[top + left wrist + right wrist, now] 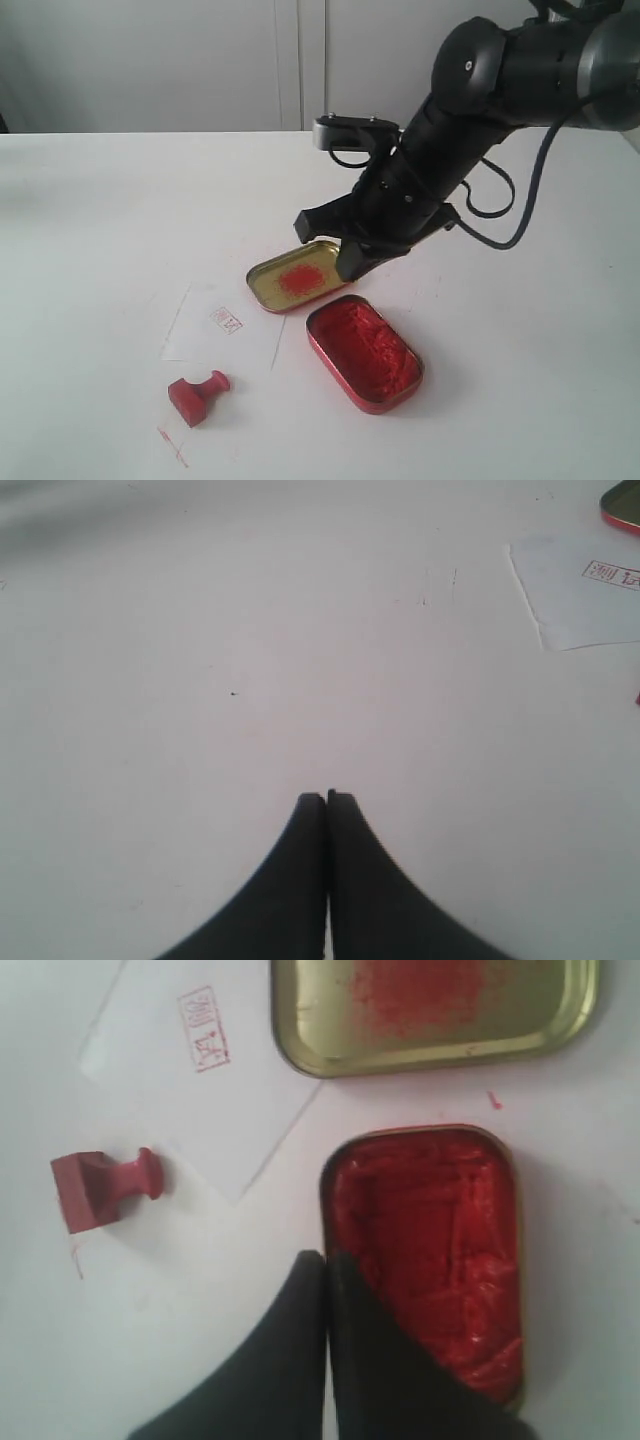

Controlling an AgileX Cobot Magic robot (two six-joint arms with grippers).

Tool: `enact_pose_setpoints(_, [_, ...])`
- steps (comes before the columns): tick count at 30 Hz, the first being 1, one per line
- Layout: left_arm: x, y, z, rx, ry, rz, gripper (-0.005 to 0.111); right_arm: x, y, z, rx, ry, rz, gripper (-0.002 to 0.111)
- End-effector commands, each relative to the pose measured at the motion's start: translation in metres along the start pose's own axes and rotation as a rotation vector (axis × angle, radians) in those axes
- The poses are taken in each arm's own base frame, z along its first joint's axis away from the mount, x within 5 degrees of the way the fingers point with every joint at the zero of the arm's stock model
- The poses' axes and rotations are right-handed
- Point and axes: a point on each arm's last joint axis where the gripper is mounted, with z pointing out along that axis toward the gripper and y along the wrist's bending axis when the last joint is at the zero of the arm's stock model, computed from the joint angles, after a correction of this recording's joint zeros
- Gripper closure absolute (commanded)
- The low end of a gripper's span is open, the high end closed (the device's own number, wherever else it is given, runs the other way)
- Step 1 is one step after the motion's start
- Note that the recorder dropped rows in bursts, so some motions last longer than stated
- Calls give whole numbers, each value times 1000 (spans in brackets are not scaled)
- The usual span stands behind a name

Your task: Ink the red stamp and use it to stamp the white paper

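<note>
Right gripper (325, 1258) clenched, empty, by the ink tin (430, 1250); red stamp (100, 1188) lies tipped well apart, beside white paper (190, 1090)

The red stamp (198, 395) lies on its side just beside the white paper (226, 326), which bears a red imprint.

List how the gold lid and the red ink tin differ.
1. The gold lid is gold inside with only a red smudge at its centre; the red ink tin is filled with rough red paste.
2. The lid lies farther back in the exterior view, the tin nearer.
Shared: both are rounded-cornered, lie open side up on the table, close but apart.
</note>
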Motion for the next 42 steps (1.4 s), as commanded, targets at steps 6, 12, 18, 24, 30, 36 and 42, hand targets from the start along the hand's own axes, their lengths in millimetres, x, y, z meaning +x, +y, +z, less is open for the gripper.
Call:
enact_pose_setpoints(6, [3,-1,1,7,6,-2,107,5,-51,-21,69,42,137,108])
enact_pose_setpoints(12, [3,-1,1,7,6,-2,107,12,-88,-34,157,65,210,108])
enact_pose_setpoints(18, [3,-1,1,7,6,-2,107,22,-124,-48,257,97,285,108])
enact_pose_setpoints(24, [3,-1,1,7,6,-2,107,32,-154,-63,293,92,388,108])
enact_pose_setpoints(30, [3,-1,1,7,6,-2,107,41,-174,-83,315,50,456,108])
enact_pose_setpoints(36, [3,-1,1,7,6,-2,107,50,-179,-110,347,-15,488,108])
enact_pose_setpoints(42, [3,-1,1,7,6,-2,107,54,-170,-131,385,-57,456,108])
